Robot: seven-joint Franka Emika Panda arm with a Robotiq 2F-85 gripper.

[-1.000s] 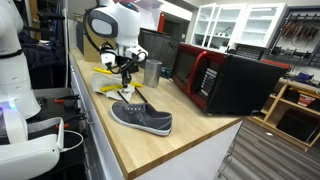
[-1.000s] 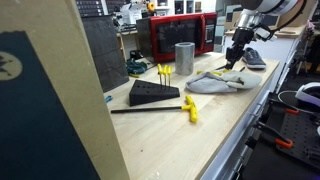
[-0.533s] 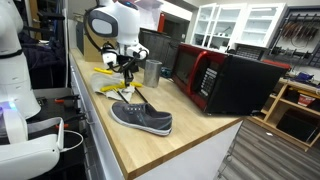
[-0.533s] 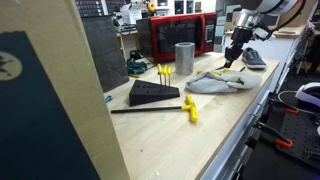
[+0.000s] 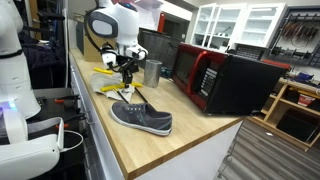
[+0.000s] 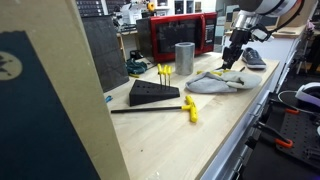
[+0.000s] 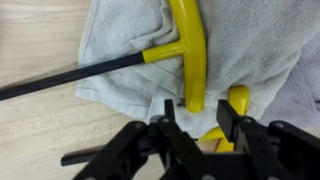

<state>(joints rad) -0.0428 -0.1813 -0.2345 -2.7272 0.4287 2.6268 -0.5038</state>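
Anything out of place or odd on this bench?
A grey shoe lies on the wooden bench near the microwave, odd among tools. Yellow-handled tools lie on a crumpled cloth under the open gripper, and one more tool lies loose, while others stand in the black rack.

- You have bright, even overhead light in both exterior views; shadows on the countertop [image 5: 150, 140] are soft.
- The white cabinets [image 5: 235, 25] look washed out.
- Your wrist view is sharp on the towel [image 7: 120, 40]; the gripper [image 7: 196, 115] shows dark and blurred.
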